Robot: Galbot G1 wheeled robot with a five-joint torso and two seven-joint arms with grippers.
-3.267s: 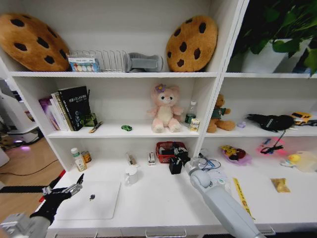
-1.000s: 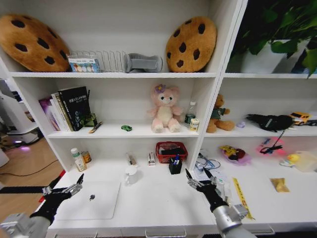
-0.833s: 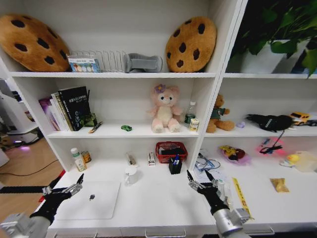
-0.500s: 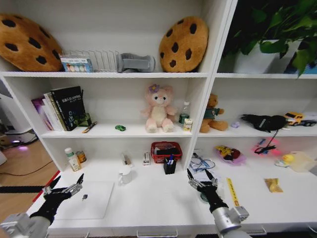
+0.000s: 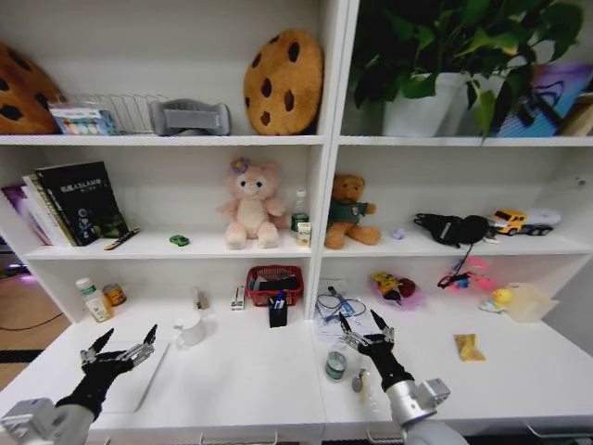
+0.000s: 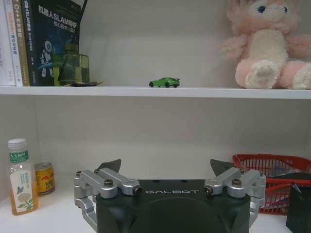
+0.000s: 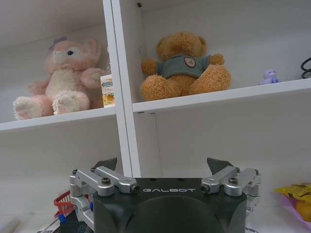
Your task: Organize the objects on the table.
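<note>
- Left gripper (image 5: 119, 345): held well above the desk at the left, fingers spread wide, nothing between them; seen at the laptop's far edge, well above it, not touching it. Same wide spread seen from the left wrist (image 6: 165, 167).
- Right gripper (image 5: 364, 326): held well above the desk at the centre-right, fingers wide apart, holding nothing; seen just beside a small cup (image 5: 335, 364) and a small dark item on the desktop, touching neither. Wide spread confirmed from the right wrist (image 7: 163, 165).
- Laptop (image 5: 139, 380): flat, lid closed, at the left front of the desk, partly hidden behind the left gripper.
- Bottle (image 5: 89, 298): clear, green-labelled, upright at the back left of the desk, just beside a small can (image 5: 115, 295).
- Green toy car (image 5: 179, 241): on the middle shelf, between the books (image 5: 79, 202) and the pink plush toy (image 5: 246, 202).
- Marker pens (image 5: 278, 304): upright in a dark holder before the red basket (image 5: 274, 283).
- Brown teddy bear (image 5: 348, 211): middle shelf, right of the divider.
</note>
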